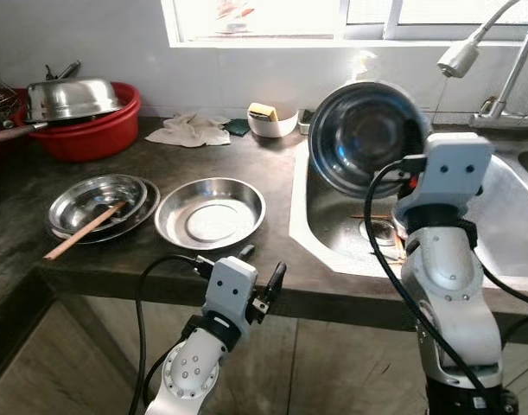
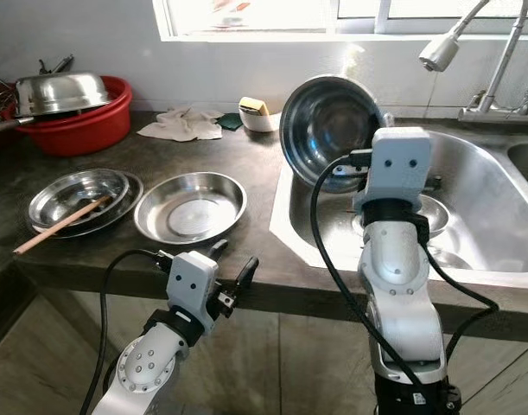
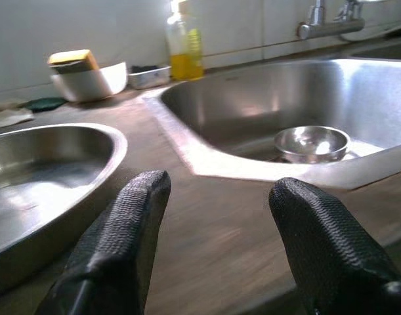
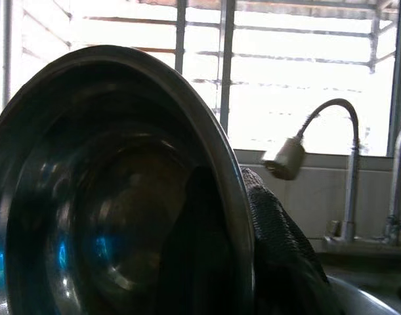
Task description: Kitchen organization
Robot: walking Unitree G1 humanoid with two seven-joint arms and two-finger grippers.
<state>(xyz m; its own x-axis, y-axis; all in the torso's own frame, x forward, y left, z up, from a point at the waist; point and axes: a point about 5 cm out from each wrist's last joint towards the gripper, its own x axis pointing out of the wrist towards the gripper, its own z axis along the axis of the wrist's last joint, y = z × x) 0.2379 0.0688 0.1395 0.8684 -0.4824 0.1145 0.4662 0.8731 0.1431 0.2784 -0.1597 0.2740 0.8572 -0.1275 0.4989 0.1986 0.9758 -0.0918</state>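
Observation:
My right gripper (image 4: 243,216) is shut on the rim of a large steel bowl (image 1: 363,134), one finger inside it and one outside. The bowl is tilted on edge over the left side of the sink (image 1: 523,216), its hollow facing me. My left gripper (image 1: 262,264) is open and holds nothing. It hovers at the counter's front edge, just in front of a shallow steel plate (image 1: 210,212). A small steel bowl (image 3: 312,143) lies in the bottom of the sink.
Two stacked steel plates (image 1: 130,186) with a wooden chopstick (image 1: 82,232) across them lie at the left. Behind are a red basin (image 1: 99,130) holding an upturned steel bowl (image 1: 69,97), a cloth (image 1: 190,130) and a white bowl with a sponge (image 1: 272,119). A faucet sprayer (image 1: 458,59) hangs over the sink.

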